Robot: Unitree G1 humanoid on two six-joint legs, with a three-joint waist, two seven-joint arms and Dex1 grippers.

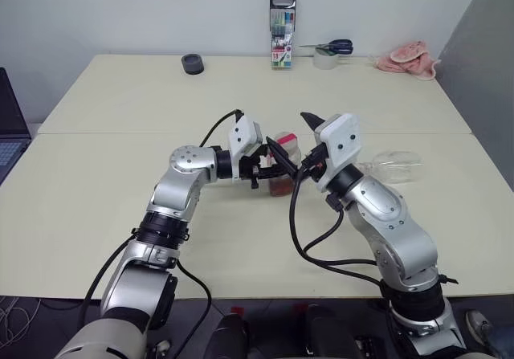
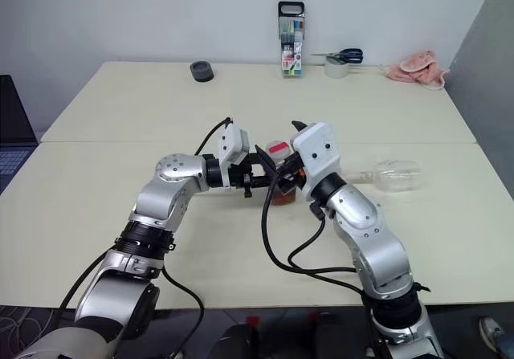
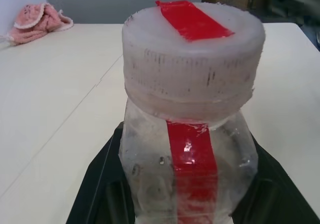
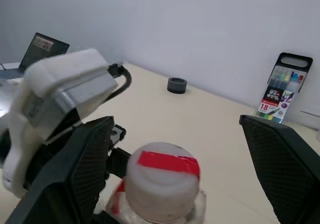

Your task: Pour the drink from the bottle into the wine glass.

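left gripper (image 3: 180,204) clamped on the bottle (image 3: 192,119); right gripper (image 4: 180,174) spread wide around its cap (image 4: 162,176).
bottle stands upright at frame centre on the table (image 1: 120,158), cap on, the drink (image 2: 283,196) low inside. right fingers (image 4: 285,164) flank the cap without touching. the wine glass (image 1: 392,166) lies on its side at centre right.
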